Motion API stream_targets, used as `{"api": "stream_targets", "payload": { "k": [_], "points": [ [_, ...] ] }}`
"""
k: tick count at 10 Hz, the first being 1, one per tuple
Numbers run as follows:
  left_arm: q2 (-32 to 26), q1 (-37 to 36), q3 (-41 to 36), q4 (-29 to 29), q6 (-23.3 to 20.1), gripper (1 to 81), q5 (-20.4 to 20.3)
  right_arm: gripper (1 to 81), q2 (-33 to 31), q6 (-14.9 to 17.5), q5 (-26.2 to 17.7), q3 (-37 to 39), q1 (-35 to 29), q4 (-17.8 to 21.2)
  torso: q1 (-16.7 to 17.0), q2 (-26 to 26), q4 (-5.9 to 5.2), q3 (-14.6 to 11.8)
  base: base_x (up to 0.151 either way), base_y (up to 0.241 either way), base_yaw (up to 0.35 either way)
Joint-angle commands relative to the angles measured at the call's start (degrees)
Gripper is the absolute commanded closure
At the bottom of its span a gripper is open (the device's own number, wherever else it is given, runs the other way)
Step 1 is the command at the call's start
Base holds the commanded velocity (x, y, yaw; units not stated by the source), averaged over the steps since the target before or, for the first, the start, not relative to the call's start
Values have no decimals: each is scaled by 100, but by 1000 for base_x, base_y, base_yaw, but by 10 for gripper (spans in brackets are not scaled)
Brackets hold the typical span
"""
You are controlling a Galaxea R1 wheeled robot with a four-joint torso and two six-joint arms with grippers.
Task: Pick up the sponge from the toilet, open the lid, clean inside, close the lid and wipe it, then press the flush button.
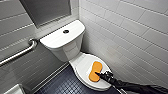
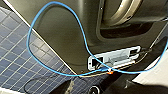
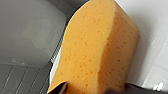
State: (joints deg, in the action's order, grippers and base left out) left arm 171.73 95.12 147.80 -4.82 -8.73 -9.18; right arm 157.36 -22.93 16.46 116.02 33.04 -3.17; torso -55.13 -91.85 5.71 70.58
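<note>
The white toilet (image 1: 62,41) stands in the corner with its lid (image 1: 81,65) down. An orange sponge (image 1: 95,70) lies flat on the lid, lengthwise toward the tank. My right gripper (image 1: 99,74) comes in from the lower right and sits at the sponge's right side. In the right wrist view the sponge (image 3: 95,45) looms large, and the right gripper (image 3: 98,88) is open with a dark fingertip (image 3: 62,88) on each side of the sponge. A round dark flush button (image 1: 66,31) sits on top of the tank.
White tiled walls close in behind and to the right of the toilet. A metal grab bar (image 1: 20,53) runs along the left wall. The floor (image 1: 63,85) is dark small tile. In the left wrist view a blue cable (image 2: 82,32) loops over the robot's dark body above the tiled floor (image 2: 15,55).
</note>
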Motion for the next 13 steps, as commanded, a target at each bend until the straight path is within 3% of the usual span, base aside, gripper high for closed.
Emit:
{"api": "stream_targets", "payload": {
  "k": [1, 2, 5, 8, 10, 13],
  "points": [
    [63, 354, -58, -11, -14, 10, 575, 10, -253, -80, -925, -141, -274, 53, 0, 0, 0, 0, 0, 0, 0],
    [90, 354, -58, 16, -15, 10, 575, 811, -386, -89, -925, -291, -327, 53, 0, 0, 0, -2, 0, 0, 0],
    [143, 336, -58, 51, -15, 10, 566, 811, -984, -106, -925, -1029, -679, 115, 0, 0, 0, 0, 0, 0, 0],
    [169, 283, -102, 112, -24, 10, 487, 811, -2171, -177, -1030, -2444, -1048, 141, 0, 0, 0, 0, 0, 0, 0],
    [222, 222, -128, 305, -24, 10, 470, 811, -2907, -177, -1214, -3093, -865, 124, 0, 0, 0, 0, 0, 0, 0],
    [187, 125, -278, 517, -24, 10, 452, 811, -3761, -177, -1373, -3693, 14, 71, 0, 0, 0, 0, 0, 0, 0]
  ]
}}
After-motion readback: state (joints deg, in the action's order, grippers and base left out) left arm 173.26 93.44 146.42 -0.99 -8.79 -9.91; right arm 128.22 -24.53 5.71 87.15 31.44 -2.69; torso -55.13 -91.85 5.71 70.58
